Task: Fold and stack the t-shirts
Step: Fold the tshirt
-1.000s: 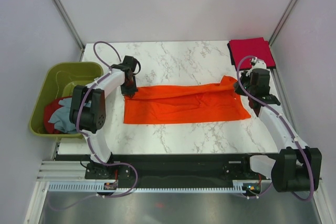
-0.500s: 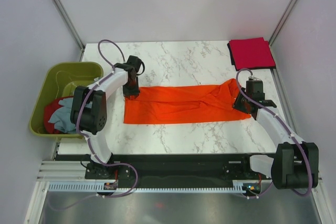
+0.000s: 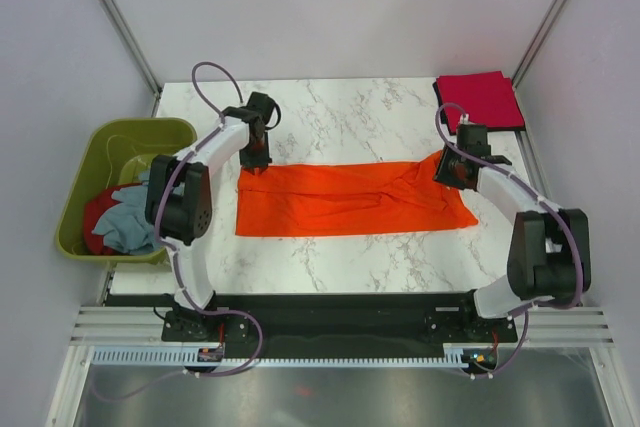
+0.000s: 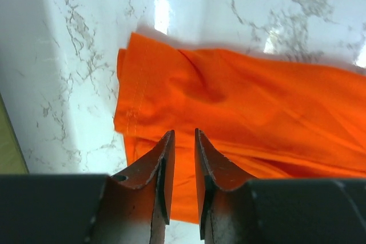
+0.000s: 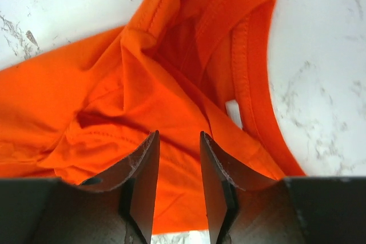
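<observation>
The bright orange t-shirt lies as a long strip across the middle of the marble table. My left gripper hovers over its far-left corner. In the left wrist view the gripper is narrowly open, with the orange fabric below it and nothing between the fingers. My right gripper is over the bunched collar end at the right. In the right wrist view it is open and empty above the fabric. A crimson red t-shirt lies folded at the back right.
The olive-green tub stands off the table's left edge, holding a red shirt and a pale grey-blue shirt. Grey walls close in the far, left and right sides. The arm bases stand at the near edge.
The right gripper swung toward the near side, then back left onto the collar end, which is now more bunched. The left gripper moved slightly away and right. The strip looks about as wide as before.
</observation>
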{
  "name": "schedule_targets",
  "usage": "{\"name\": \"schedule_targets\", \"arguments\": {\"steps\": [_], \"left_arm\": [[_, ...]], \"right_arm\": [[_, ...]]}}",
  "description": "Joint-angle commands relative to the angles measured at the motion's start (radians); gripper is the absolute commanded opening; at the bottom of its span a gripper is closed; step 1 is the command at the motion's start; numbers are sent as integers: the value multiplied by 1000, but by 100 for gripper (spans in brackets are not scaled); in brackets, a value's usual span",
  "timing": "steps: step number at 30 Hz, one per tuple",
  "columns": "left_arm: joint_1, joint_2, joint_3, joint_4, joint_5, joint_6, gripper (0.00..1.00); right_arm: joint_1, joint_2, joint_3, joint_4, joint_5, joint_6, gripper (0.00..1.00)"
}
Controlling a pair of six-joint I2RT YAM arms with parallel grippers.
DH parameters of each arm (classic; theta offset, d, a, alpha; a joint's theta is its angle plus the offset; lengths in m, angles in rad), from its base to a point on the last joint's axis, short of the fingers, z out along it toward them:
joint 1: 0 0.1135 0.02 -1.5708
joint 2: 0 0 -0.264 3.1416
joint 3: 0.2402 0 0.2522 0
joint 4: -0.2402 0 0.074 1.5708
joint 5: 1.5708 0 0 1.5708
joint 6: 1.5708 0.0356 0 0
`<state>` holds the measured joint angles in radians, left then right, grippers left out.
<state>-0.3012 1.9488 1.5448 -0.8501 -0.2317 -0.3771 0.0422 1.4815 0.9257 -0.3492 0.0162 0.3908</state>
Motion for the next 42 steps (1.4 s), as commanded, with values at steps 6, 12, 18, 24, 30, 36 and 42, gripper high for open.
{"name": "schedule_targets", "arguments": {"steps": [6,12,18,24,30,36,42], "left_arm": [[43,163,169,-4,-32,21,27],[68,249,189,-4,-58,3,26],[77,274,198,-4,-86,-6,26],[77,269,201,-6,-93,-13,26],[76,266,207,-4,-55,-17,28],[68,133,256,-4,57,15,35],[48,-54,183,0,274,11,38]], "right_arm": [[-21,207,197,58,-38,-81,49],[-36,345,274,81,-104,-99,49],[-119,313,147,222,-99,-53,15],[-166,283,58,303,-107,8,2],[-186,264,33,326,-156,45,0],[-186,201,137,159,-148,26,31],[-182,132,214,-62,-134,-47,45]]}}
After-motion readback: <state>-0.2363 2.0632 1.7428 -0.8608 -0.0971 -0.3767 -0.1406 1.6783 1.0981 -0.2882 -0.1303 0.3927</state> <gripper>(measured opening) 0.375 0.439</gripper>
